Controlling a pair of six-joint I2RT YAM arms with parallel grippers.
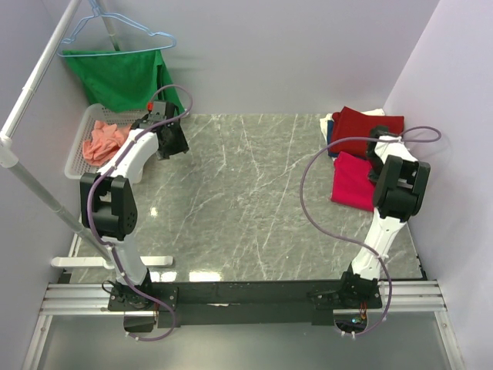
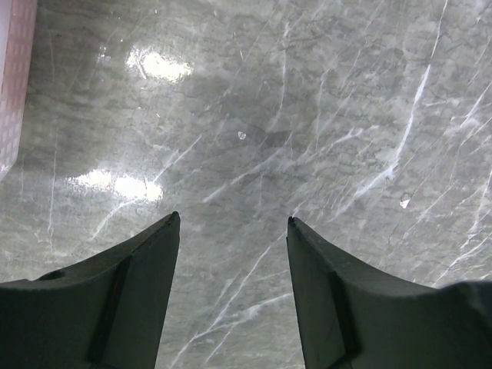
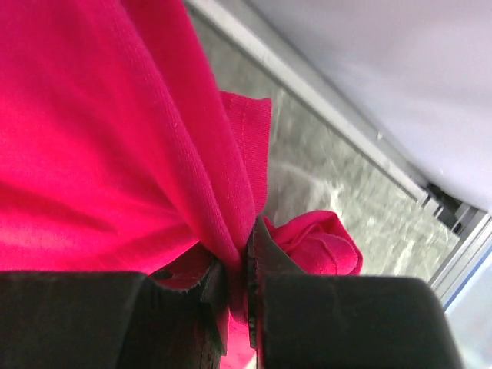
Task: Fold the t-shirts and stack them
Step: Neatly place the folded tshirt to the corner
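Note:
A folded bright pinkish-red t-shirt (image 1: 353,181) lies at the table's right side. My right gripper (image 1: 377,160) is shut on a bunched edge of it. In the right wrist view the cloth (image 3: 115,131) is pinched between the closed jaws of the right gripper (image 3: 247,246). A dark red t-shirt (image 1: 366,129) lies folded just behind it, with white cloth (image 1: 329,123) and a bit of blue (image 1: 333,149) showing under it. A salmon-orange t-shirt (image 1: 104,141) lies crumpled in the basket. My left gripper (image 1: 172,140) (image 2: 233,223) is open and empty over bare table beside the basket.
A white plastic basket (image 1: 79,158) sits at the back left; its edge shows in the left wrist view (image 2: 14,77). A green cloth (image 1: 127,77) hangs from a blue hanger on a rack above it. A grey marble table (image 1: 246,200) spans the middle. Walls close in on both sides.

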